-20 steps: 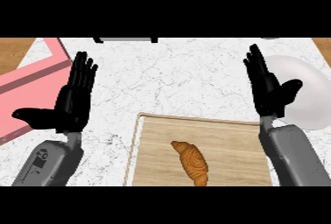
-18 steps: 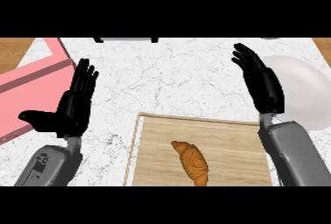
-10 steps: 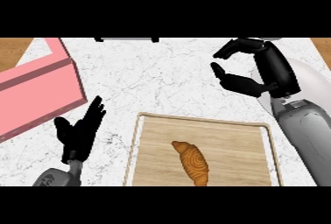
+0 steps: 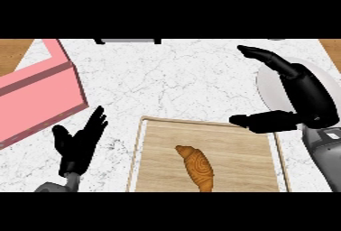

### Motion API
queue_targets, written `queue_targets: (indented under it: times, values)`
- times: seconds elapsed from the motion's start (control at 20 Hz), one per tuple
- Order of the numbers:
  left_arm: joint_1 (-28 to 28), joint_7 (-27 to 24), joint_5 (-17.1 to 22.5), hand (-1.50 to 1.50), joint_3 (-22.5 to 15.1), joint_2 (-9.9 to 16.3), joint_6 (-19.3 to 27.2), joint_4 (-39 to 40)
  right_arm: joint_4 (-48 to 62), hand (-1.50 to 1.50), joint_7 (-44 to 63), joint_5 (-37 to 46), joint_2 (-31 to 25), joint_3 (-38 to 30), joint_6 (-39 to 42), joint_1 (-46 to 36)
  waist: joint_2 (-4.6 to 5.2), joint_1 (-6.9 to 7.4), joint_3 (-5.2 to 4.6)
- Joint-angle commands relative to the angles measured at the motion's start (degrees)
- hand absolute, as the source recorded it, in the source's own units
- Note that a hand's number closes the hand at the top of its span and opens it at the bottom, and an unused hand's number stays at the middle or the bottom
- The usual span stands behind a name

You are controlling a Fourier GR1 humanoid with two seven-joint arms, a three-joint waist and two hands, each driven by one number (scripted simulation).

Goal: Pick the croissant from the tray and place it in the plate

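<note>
A brown croissant point(image 4: 195, 167) lies on the wooden tray point(image 4: 246, 153) near the view's lower middle. A white plate point(image 4: 268, 84) sits at the right edge of the counter, mostly hidden by my right hand point(image 4: 301, 98). That hand hovers over the tray's far right corner with fingers spread and the thumb pointing left, holding nothing. It is up and to the right of the croissant, apart from it. My left hand point(image 4: 78, 143) stands open with fingers up, left of the tray.
A pink box point(image 4: 36, 97) lies slanted at the left on the white marble counter. A dark-and-grey object point(image 4: 126, 41) shows at the counter's far edge. Wooden surface shows at both top corners.
My right hand turned and came down toward the tray's far right corner, fingers spreading. My left hand sank toward the lower edge, beside the tray. The croissant has not moved.
</note>
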Motion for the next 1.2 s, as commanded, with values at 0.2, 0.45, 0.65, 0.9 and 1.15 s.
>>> queue_targets:
  times: [0.2, 0.45, 0.65, 0.9, 1.15]
  values:
    - [2.2, 1.8, -1.5, 0.0, -1.6, -1.1, 1.0, 0.2, -7.8, -1.5, 12.6, 6.0, -11.9, 7.8, 14.0, -1.5, -0.01, 0.04, -0.33]
    - [1.4, 0.0, -1.0, 0.0, -0.4, -1.8, -0.9, 2.7, -14.4, -1.5, 23.2, 6.6, -13.6, 11.8, 21.4, -4.7, 0.19, -0.04, -0.33]
    - [3.5, 0.7, -1.2, 0.0, 0.5, 0.2, -2.1, 0.6, -20.0, -1.5, 34.5, 11.6, -10.0, 17.3, 21.8, -4.3, 0.15, 0.17, -0.28]
    - [3.0, 3.6, -1.7, 0.0, 0.3, -1.1, -1.9, -1.3, -16.5, -1.5, 39.1, 20.5, -1.6, 24.5, 21.8, -5.0, 0.31, 0.74, -0.22]
    - [0.7, 3.0, -2.1, 0.0, 3.0, -1.4, -3.4, 2.0, -20.4, -1.5, 43.1, 26.2, -0.2, 26.1, 24.0, -0.7, 0.29, 0.07, -0.21]
